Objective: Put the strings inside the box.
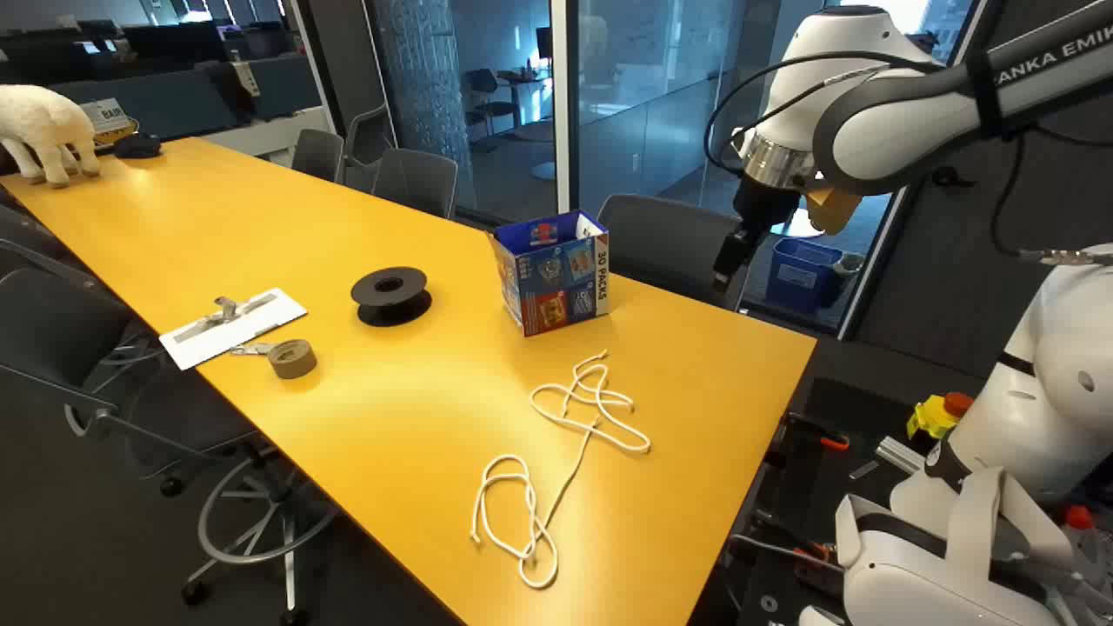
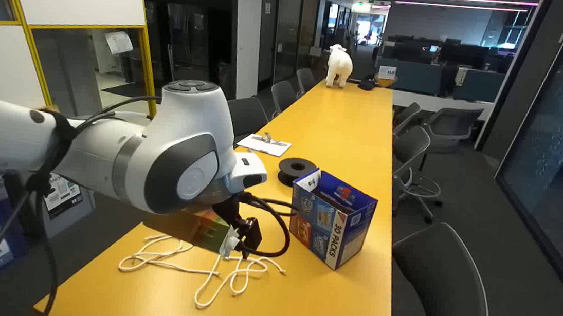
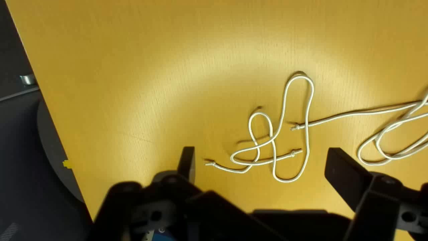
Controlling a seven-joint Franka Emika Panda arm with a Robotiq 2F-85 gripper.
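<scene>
Two cream-white strings lie on the yellow table in loose loops. The string nearer the box (image 1: 645,447) also shows in an exterior view (image 2: 198,302) and in the wrist view (image 3: 307,140). The farther string (image 1: 532,504) touches or crosses it at one end and runs off the right in the wrist view (image 3: 357,113). The blue box (image 1: 561,287) stands upright with its top open, also in an exterior view (image 2: 332,222). My gripper (image 3: 261,155) is open and empty above the table, with the nearer string seen between its fingers. Its fingertips (image 1: 725,274) hang higher than the box.
A black spool (image 1: 391,300) stands past the box, also in an exterior view (image 2: 287,174). A white flat item with a clip (image 1: 235,329) and a brown tape roll (image 1: 293,358) lie near the table's edge. Chairs (image 2: 439,287) stand along the table. A white plush animal (image 2: 339,68) is far off.
</scene>
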